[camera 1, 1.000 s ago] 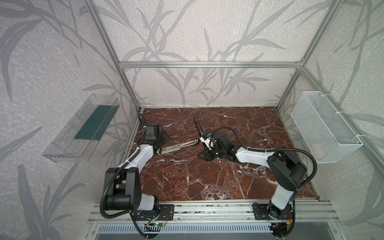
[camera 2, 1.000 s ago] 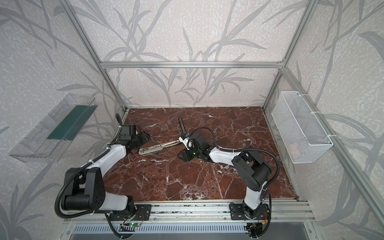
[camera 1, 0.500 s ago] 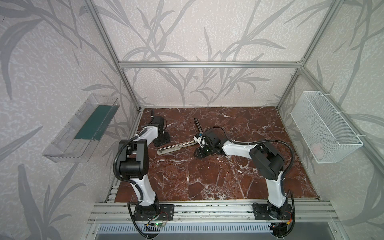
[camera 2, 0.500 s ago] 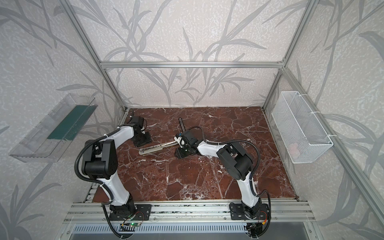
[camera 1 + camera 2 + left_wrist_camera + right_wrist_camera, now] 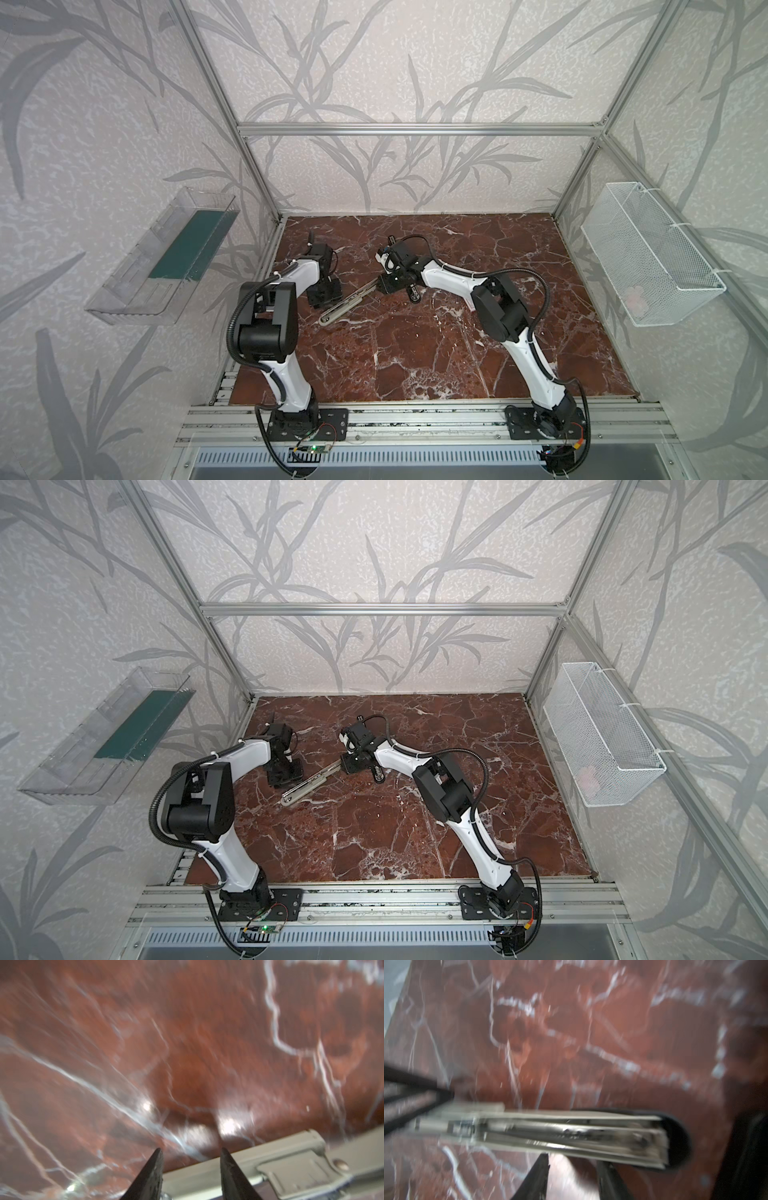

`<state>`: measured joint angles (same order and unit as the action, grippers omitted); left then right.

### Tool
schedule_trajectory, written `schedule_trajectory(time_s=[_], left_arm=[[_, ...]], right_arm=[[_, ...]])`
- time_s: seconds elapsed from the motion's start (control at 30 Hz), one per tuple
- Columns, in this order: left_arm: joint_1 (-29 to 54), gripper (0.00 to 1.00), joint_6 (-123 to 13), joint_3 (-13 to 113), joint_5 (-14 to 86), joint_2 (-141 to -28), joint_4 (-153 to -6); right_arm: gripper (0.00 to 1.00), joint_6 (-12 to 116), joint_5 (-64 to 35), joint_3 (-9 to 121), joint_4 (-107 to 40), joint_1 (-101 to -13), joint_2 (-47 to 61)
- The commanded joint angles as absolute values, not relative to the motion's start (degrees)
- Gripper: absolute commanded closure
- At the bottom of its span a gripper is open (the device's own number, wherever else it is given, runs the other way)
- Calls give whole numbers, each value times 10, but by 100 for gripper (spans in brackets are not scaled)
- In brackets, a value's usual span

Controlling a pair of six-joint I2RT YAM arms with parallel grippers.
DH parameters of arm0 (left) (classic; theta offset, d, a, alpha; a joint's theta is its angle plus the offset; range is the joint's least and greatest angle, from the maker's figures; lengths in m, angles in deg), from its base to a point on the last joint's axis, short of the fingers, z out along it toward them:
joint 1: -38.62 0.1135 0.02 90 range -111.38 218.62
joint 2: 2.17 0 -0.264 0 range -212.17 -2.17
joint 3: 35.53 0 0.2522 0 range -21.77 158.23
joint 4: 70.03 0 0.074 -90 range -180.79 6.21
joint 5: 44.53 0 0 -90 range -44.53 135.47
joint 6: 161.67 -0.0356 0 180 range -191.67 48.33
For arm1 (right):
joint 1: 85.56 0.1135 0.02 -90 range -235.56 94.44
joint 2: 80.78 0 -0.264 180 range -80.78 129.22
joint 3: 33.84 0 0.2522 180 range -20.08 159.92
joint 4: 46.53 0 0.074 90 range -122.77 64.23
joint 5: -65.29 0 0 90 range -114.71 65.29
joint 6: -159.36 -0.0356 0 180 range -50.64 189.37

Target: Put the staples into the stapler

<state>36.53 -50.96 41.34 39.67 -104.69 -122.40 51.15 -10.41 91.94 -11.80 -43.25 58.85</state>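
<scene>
Stapler [image 5: 571,1132] lies opened flat on the marble table [image 5: 415,353]. Its metal magazine is just beyond the spread jaws of the right gripper [image 5: 572,1159]. The left gripper [image 5: 190,1150], jaws also apart, hangs over its silver arm.

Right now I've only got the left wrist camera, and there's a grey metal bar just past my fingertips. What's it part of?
Observer: It's the metal arm of the stapler. In both top views the stapler lies opened out on the marble table.
Operator: Where's the other arm?
Observer: The right gripper sits low over the end of that metal arm farthest from you.
Operator: Is it holding anything?
Observer: No. The right wrist view shows its jaws apart, with bare marble between the fingertips and the stapler just beyond them.
</scene>
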Motion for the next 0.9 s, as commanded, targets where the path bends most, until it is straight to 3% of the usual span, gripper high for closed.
schedule_trajectory(time_s=[0.0,0.2,0.4,0.87], left_arm=[[337,58,-482,381,338,-1033,-1208],[285,59,-398,331,282,-1035,-1102],[263,59,-350,358,303,-1065,-1056],[237,62,-271,361,289,-1096,-971]], right_arm=[[60,521,-117,988,-52,-449,632],[59,526,-103,1111,-11,-465,691],[60,555,-98,1154,37,-477,686],[59,561,-106,787,-121,-498,398]])
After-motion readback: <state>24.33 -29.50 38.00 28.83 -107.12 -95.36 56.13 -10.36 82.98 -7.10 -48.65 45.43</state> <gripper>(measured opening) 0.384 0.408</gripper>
